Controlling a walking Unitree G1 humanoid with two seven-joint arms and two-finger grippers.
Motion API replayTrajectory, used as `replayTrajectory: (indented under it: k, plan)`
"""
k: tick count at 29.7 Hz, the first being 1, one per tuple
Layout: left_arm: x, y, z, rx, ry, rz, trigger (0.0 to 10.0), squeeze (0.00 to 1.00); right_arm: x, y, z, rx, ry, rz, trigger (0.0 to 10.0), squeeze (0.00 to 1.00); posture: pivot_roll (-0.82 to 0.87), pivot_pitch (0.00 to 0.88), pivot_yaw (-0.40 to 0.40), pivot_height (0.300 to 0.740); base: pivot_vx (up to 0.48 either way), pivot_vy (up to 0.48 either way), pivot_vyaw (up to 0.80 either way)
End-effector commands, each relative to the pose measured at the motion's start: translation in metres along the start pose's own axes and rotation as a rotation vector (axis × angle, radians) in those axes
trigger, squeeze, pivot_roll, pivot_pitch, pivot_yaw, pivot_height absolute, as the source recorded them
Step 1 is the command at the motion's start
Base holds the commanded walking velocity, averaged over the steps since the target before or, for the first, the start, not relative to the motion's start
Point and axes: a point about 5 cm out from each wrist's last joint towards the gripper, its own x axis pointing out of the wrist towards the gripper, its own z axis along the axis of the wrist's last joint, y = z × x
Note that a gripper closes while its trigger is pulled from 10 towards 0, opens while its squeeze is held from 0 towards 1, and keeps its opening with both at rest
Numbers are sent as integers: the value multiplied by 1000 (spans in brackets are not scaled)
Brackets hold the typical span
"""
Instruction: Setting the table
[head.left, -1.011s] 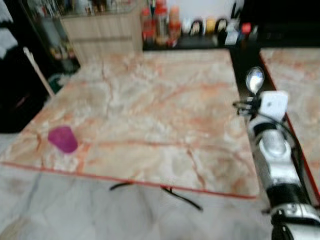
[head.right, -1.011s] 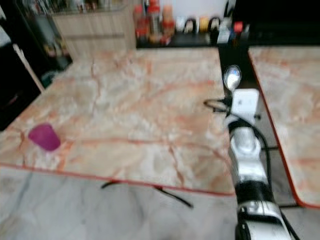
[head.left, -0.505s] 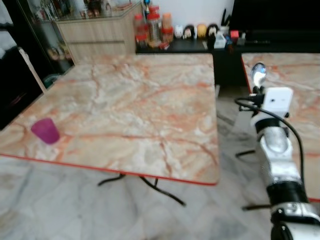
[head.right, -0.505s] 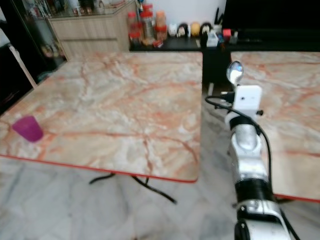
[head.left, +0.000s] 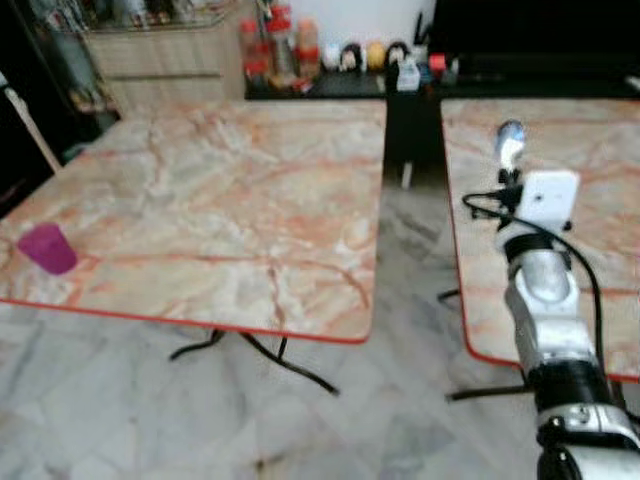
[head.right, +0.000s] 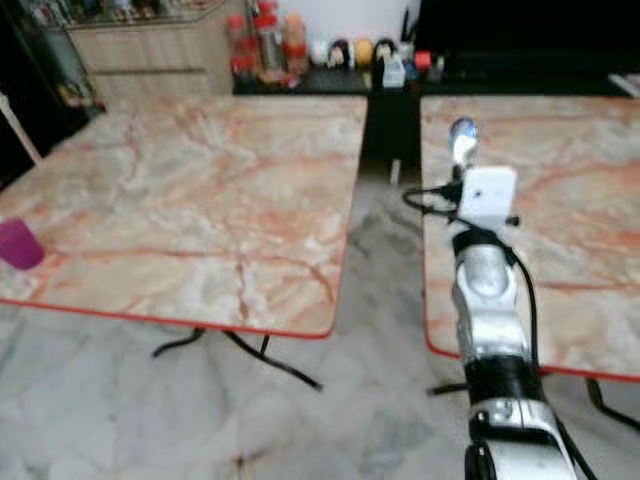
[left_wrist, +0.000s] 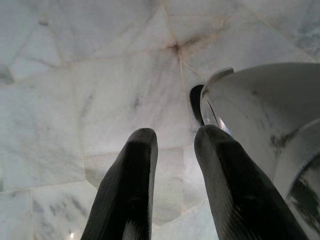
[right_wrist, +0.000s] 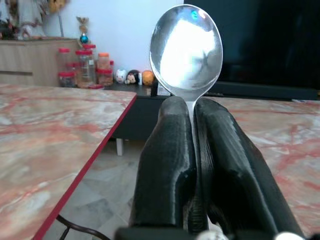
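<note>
Right wrist view: spoon (right_wrist: 186, 51) clamped by its handle between closed black fingers (right_wrist: 167, 165) of right gripper (right_wrist: 192, 150), bowl upright, pointed toward 12 o'clock. In the head views, carried over near edge of right-hand marble table (head.left: 560, 140) at about 2 o'clock.

Left wrist view: left gripper (left_wrist: 172, 190) hung idle over pale floor tiles (left_wrist: 90, 100), fingers parted, nothing between them.

Change over last second: whole scene slid leftward, taken as camera turning right, not as objects moving. Left-hand marble table (head.left: 200, 200) shifted to 10 o'clock; purple cup (head.left: 46, 248) now at 9 o'clock near its front edge; gap between tables opened at 12 o'clock.

Judged meaning: spoon not yet laid; right-hand table the likely place setting.
</note>
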Motion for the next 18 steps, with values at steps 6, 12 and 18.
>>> replayTrajectory:
  k: [6, 12, 18]
  plan:
    - [-1, -4, -5, -12, 17, -8, 10000, 0, 7, -2, 10, -15, -13, 15, 10000, 0, -144, 10, 42, 736, 0, -273, 0]
    - [-1, -6, -6, -15, 20, -11, 10000, 0, 9, -2, 12, -22, -14, 21, 10000, 0, -152, 0, 34, 736, 0, -270, 0]
    - [-1, -8, -6, -16, 22, -15, 10000, 0, 10, -3, 13, -31, -14, 27, 10000, 0, -157, 0, 29, 736, 0, -87, 0]
